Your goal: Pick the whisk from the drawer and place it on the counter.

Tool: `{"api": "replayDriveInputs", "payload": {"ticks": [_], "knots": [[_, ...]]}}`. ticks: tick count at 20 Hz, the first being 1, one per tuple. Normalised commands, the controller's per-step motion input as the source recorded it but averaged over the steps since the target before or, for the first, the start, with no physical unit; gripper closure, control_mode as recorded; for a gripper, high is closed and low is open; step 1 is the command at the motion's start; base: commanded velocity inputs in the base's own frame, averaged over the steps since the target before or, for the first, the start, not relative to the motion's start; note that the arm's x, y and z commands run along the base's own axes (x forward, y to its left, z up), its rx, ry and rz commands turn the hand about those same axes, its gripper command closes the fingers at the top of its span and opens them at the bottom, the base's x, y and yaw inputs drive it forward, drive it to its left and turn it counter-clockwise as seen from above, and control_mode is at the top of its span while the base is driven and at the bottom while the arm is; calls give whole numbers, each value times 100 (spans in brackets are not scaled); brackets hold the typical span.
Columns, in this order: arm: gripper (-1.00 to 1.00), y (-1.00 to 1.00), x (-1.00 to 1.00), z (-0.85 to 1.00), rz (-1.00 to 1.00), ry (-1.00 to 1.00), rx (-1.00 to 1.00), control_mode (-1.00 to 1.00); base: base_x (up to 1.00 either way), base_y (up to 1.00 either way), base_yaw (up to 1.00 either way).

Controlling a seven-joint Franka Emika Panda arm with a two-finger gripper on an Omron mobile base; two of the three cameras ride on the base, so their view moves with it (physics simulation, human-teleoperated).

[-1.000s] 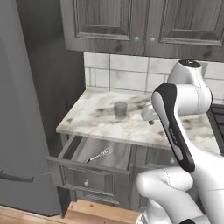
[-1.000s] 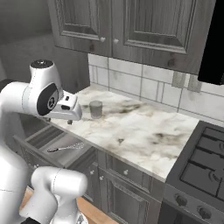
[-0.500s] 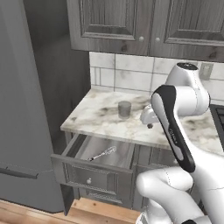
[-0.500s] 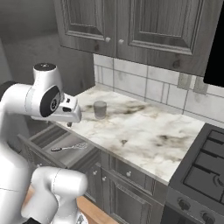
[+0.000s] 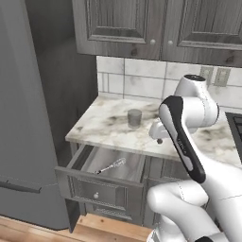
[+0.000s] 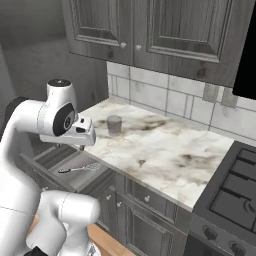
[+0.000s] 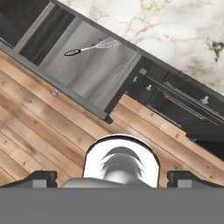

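Kitchen was all grey tones: starting from the left in the left base view there was a tall flat grey fridge panel (image 5: 28,118) taking up that whole side, then a dark shadowy gap beside it. Next came the wide grey wood-grain drawer (image 5: 101,186), pulled open, with its small round pale knob (image 5: 96,195) facing out and a light grey inside. The small slender whisk with the silver wire head and thin dark handle (image 5: 109,166) was lying flat on the drawer floor, handle pointing toward the front-left, wire head toward the counter side; nothing was touching it. Above the drawer sat the white marble-look counter with grey-brown veining (image 5: 104,125), and a short grey cup (image 5: 134,118) stood upright on it near the back. Behind that was a white tile backsplash (image 5: 137,80), with dark grey panelled wall cabinets (image 5: 156,23) overhead. Further right, in the right base view, the counter ran up to a black stovetop (image 6: 230,200). The hand view looked down on a warm wooden plank floor (image 7: 39,127) in front of the drawer. The two-finger gripper (image 6: 80,146) hung over the floor in front of the counter, well above the whisk, fingers spread wide and holding nothing.
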Motion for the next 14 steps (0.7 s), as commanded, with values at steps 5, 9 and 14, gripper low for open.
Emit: {"api": "replayDriveInputs", "payload": {"ticks": [5,9,14], "knots": [[-100,17,2,-39,-1,1,0,-100,0,0,0],[-100,49,30,-45,-11,1,0,-100,0,0,0],[-100,60,28,-45,-24,0,0,-100,0,0,0]]}}
